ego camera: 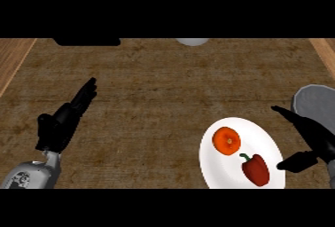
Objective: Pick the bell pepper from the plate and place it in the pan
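A red bell pepper (256,170) with a green stem lies on the near right part of a white plate (219,175) at the lower right. Beside it on the plate sits an orange fruit (227,141). My right hand (310,141) is just right of the plate, fingers straight and pointing up-left, thumb near the pepper but apart from it; it holds nothing. A grey pan (317,104) shows partly at the right edge, behind that hand. My left hand (65,119) rests open at the left, far from the plate.
A dark object (87,41) sits at the counter's far edge on the left, and a pale round object (192,41) at the far edge in the middle. Lighter wooden strips border the counter at both sides.
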